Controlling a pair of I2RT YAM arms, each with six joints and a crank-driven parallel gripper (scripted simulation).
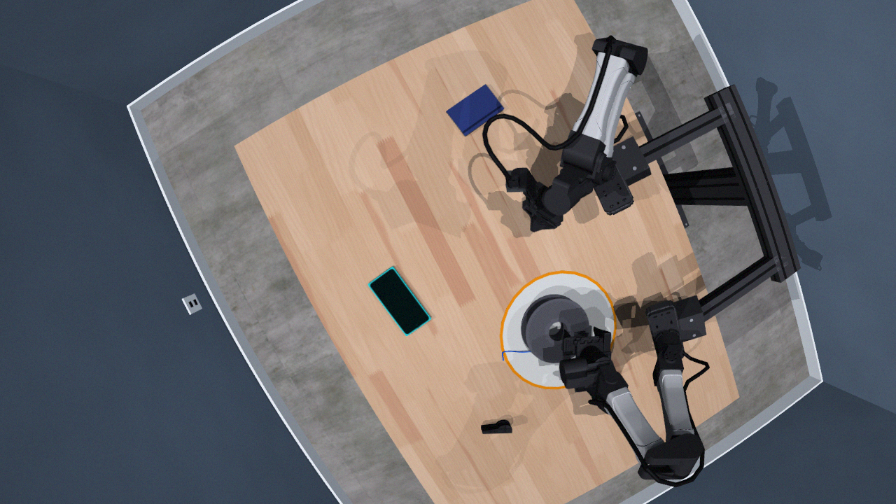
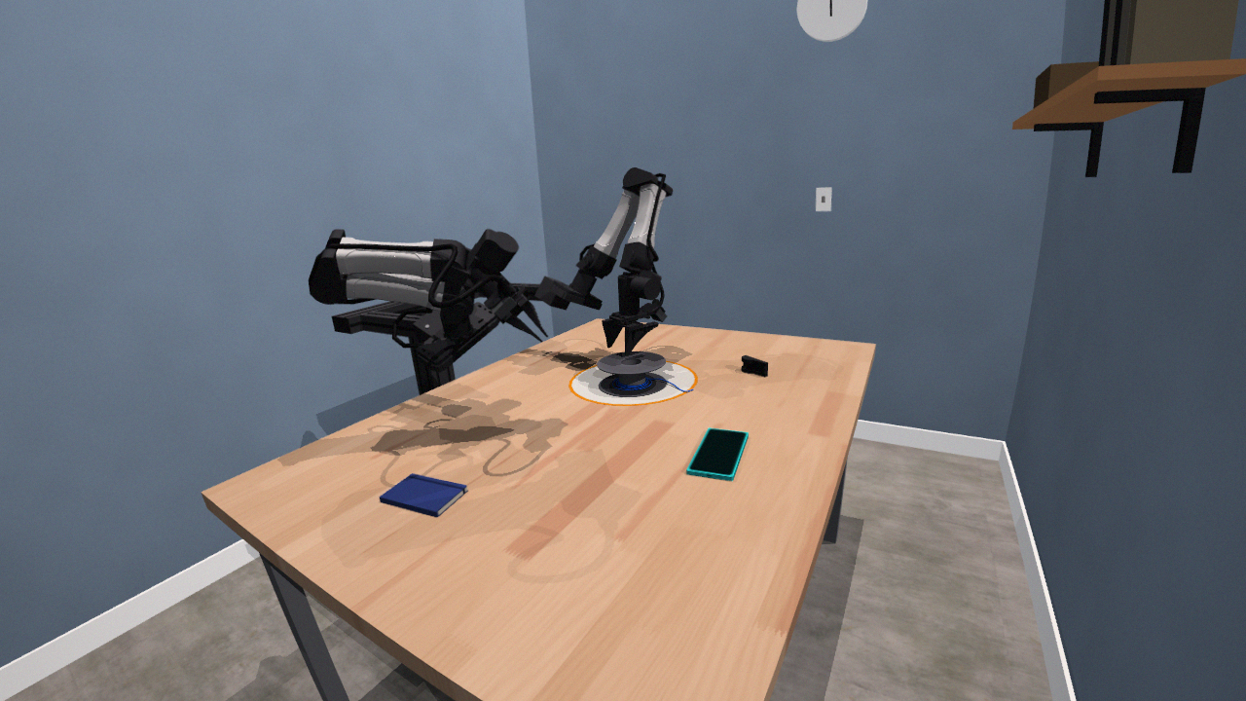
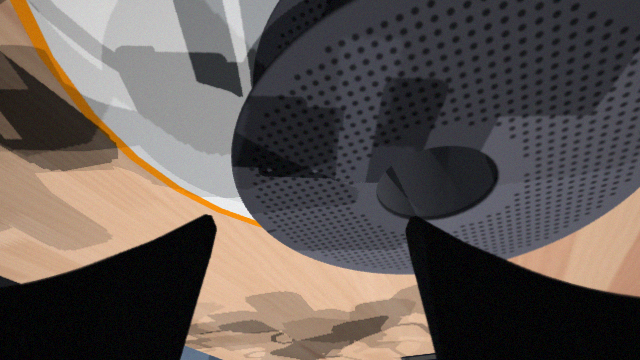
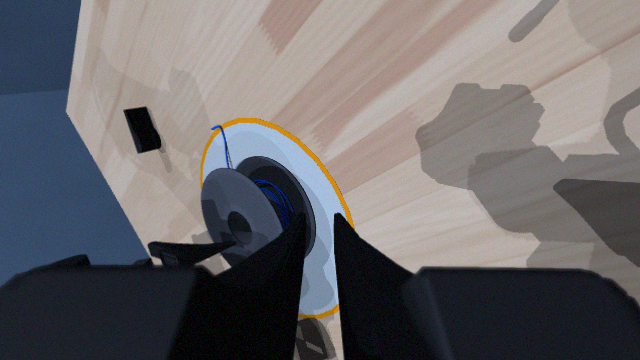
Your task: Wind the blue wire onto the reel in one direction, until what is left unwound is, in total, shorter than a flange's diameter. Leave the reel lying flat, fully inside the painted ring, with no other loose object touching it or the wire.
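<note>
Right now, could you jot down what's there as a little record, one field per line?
Reel: flat, inside orange ring
Blue wire: partly wound, loose end over ring's edge
Left fingers: wide apart, above reel, empty
Right fingers: slightly apart, empty
Away from reel: phone, blue notebook

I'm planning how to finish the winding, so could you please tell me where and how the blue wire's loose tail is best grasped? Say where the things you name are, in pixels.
I'd pinch the blue wire (image 1: 516, 351) (image 2: 677, 386) (image 4: 223, 139) just short of its bent tip, from above, fingers across its run: it's thin, and there it lies beyond the overhanging upper flange (image 1: 535, 332) (image 2: 609, 364) (image 3: 325, 225) (image 4: 215, 195).
</note>
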